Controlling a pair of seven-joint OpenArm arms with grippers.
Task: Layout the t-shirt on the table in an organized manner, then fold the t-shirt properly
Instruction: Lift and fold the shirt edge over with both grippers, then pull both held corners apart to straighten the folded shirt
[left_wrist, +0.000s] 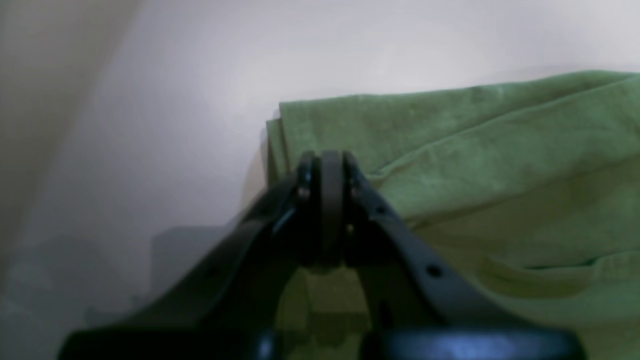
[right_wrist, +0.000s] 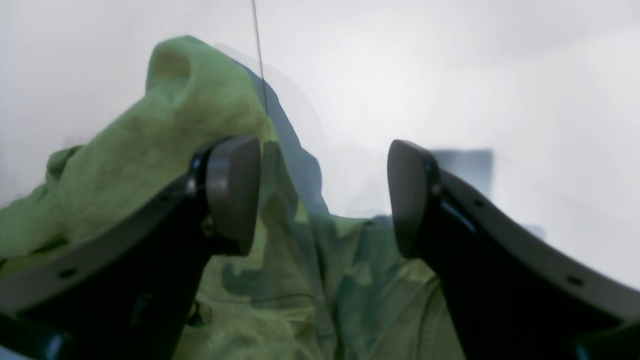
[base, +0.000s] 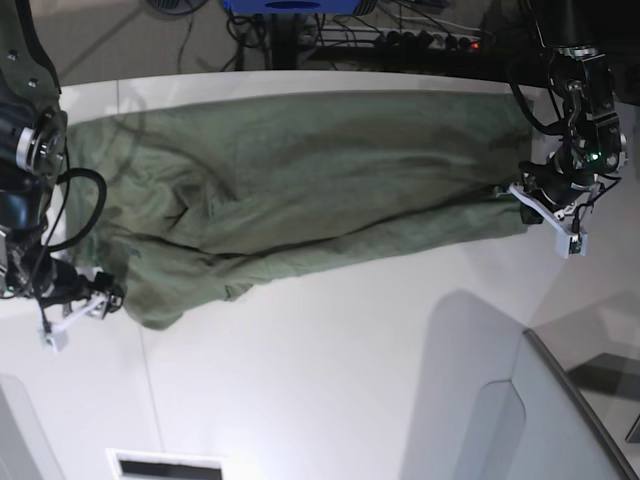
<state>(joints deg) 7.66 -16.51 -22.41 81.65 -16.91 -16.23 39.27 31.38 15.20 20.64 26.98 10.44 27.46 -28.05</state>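
The right tool (base: 75, 305) is hanging with jaws spread at the surface's (base: 330, 370) left edge, just beside the t-shirt's (base: 290, 190) bunched end, gripping nothing. The t-shirt is lying stretched along the far edge, creased, seemingly mid-layout. The left tool (base: 535, 205) is pressing together at the right-hand hem, probably anchoring it. No writing is showing.
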